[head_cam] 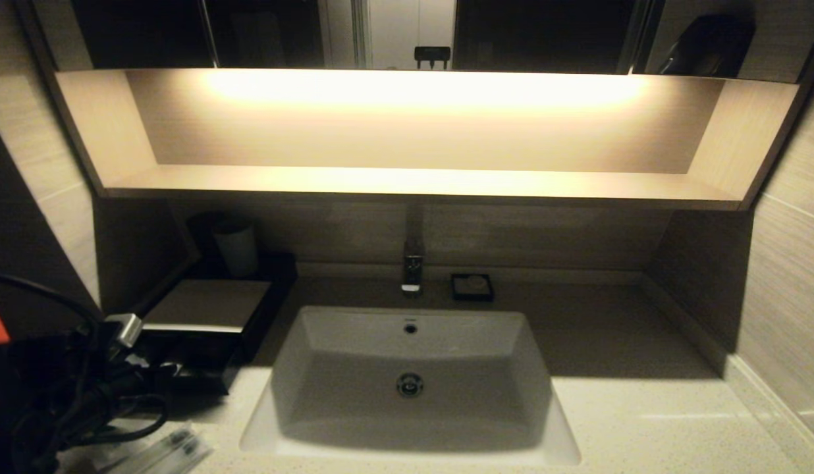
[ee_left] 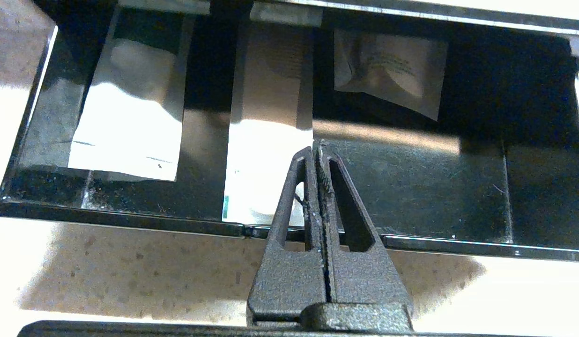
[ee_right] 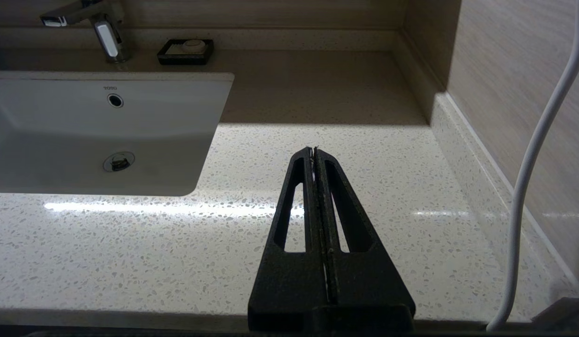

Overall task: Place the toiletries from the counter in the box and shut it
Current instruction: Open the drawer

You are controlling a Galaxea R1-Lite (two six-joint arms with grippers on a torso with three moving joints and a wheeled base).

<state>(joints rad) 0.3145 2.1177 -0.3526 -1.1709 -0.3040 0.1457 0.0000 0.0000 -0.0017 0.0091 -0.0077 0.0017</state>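
Left wrist view: three packets (ee_left: 266, 117) lie in the drawer (ee_left: 411, 187) – left gripper (ee_left: 316, 154) fingers pressed together, empty – more toiletries (head_cam: 163, 451) wait on the worktop (head_cam: 644, 428), box (head_cam: 209, 303) unclosed

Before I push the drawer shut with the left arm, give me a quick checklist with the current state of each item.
1. Drawer pulled out: ok.
2. Packets lying flat inside the drawer: ok.
3. Left gripper shut and empty, over the drawer's front edge: ok.
4. All toiletries off the counter: not ok, a clear-wrapped packet lies near the front left corner.
5. Right gripper shut, clear of the box: ok.
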